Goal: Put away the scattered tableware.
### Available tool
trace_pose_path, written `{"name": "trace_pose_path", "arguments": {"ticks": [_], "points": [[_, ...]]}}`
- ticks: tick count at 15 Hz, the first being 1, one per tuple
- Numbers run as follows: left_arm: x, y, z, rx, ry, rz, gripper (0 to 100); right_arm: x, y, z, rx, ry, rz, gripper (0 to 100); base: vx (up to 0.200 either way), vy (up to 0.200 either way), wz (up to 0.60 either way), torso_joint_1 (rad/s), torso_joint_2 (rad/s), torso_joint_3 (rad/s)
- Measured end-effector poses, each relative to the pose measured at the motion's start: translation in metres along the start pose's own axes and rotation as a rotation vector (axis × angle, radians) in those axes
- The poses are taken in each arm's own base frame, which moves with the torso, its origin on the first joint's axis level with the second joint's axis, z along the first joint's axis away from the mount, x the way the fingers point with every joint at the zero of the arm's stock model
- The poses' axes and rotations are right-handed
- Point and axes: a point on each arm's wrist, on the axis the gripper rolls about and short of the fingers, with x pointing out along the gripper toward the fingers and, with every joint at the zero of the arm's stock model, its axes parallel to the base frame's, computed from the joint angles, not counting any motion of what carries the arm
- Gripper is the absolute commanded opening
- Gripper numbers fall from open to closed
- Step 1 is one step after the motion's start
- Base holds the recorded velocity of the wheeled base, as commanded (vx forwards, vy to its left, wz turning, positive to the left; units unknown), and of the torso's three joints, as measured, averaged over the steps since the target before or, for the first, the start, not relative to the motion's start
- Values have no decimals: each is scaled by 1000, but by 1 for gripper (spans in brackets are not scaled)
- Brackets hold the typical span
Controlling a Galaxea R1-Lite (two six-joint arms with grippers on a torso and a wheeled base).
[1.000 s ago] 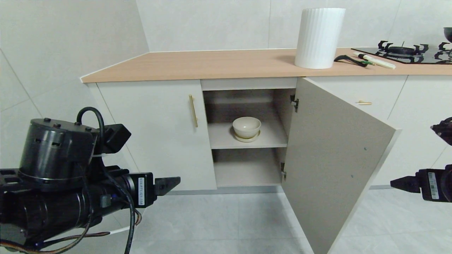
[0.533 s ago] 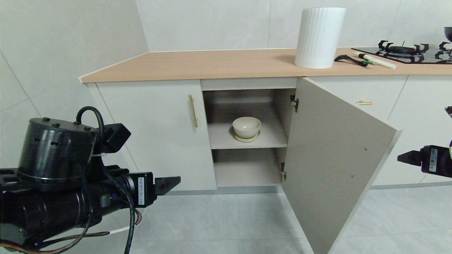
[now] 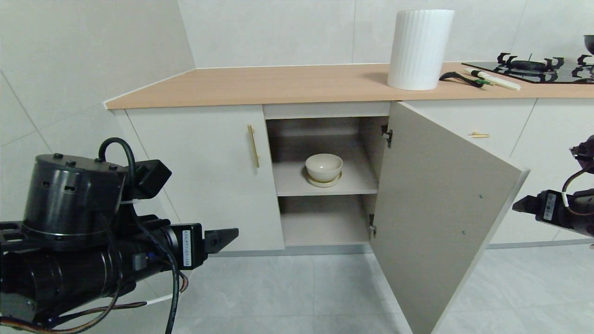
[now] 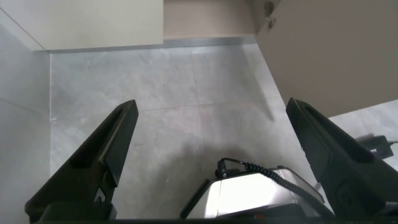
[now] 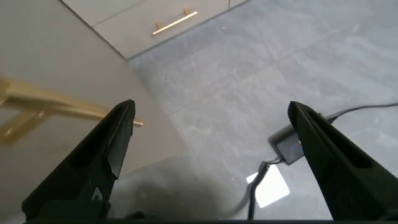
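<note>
From the head view, one cream bowl [image 3: 324, 166] sits on one saucer [image 3: 325, 182] on the upper of two shelves inside the cabinet, whose door [image 3: 441, 208] stands swung wide. The left end effector [image 3: 222, 239] hangs low in front of the closed door beside it. The right end effector [image 3: 522, 205] hovers just beyond the open door's outer edge. The left wrist view adds that the left end effector [image 4: 211, 106] has its fingers spread wide over grey floor tiles [image 4: 186, 87], holding nothing. The right wrist view shows the right end effector [image 5: 211, 107] equally spread and empty, with a gold handle [image 5: 56, 106] on the door's outer face close by. On the wooden tabletop [image 3: 278, 83] stand one white ribbed canister [image 3: 420, 48] and two utensils [image 3: 482, 79], lying beside a black stove [image 3: 533, 69]. The walls are pale tile.
</note>
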Motion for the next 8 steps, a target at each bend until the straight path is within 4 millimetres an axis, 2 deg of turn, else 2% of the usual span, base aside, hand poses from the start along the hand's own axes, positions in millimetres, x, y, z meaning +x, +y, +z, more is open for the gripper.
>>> {"name": "trace_pose_path", "arguments": {"ticks": [5, 8], "points": [[0, 0, 0, 1, 2, 1, 100, 10, 15, -5, 35, 12, 33, 100, 0, 0, 0, 0, 0, 0], [0, 0, 0, 1, 2, 0, 100, 8, 30, -15, 25, 37, 78, 100, 0, 0, 0, 0, 0, 0]]}}
